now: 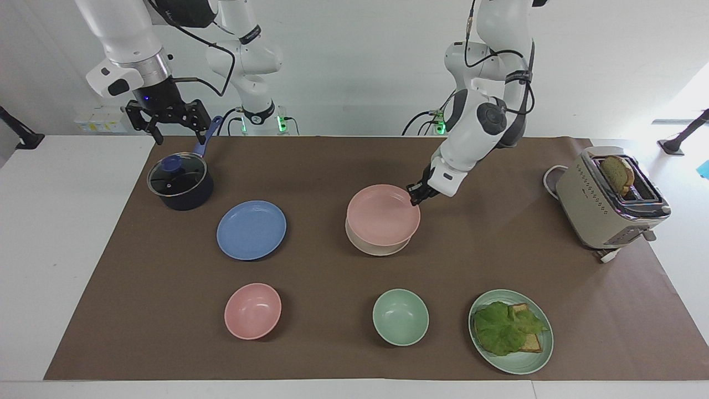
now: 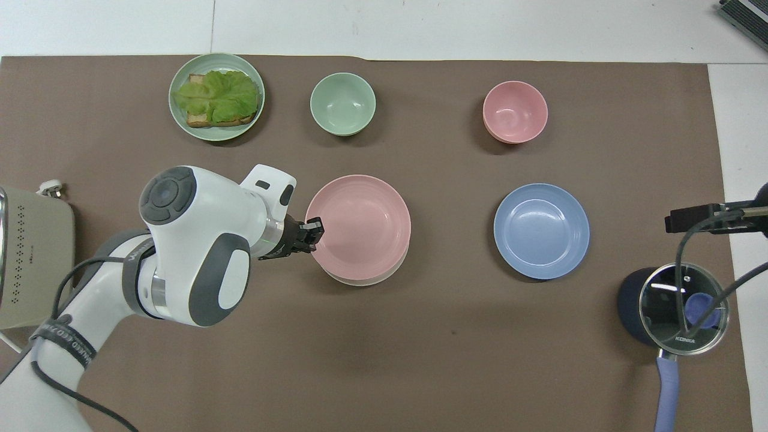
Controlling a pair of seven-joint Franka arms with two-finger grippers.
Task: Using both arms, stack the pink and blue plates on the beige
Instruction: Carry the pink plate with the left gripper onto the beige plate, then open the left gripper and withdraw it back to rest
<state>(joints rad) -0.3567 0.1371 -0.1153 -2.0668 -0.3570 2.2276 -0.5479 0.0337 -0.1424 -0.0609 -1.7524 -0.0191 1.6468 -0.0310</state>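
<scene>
My left gripper (image 1: 412, 200) pinched the pink plate (image 1: 382, 215) over the beige plate (image 1: 379, 247); my right gripper (image 1: 168, 123) waited spread above the pot (image 1: 180, 183).

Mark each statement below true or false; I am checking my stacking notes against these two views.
1. The left end effector is shut on the rim of the round matte pink plate. True.
2. The pink plate is over the round matte cream-beige plate. True.
3. The round matte blue plate is already on the stack. False: it lies alone on the brown mat, toward the right arm's end of the table.
4. The right end effector grips the blue plate. False: it is open, over the lidded dark saucepan, holding nothing.
5. The small pink bowl lies nearer to the robots than the blue plate. False: it lies farther from them.
</scene>
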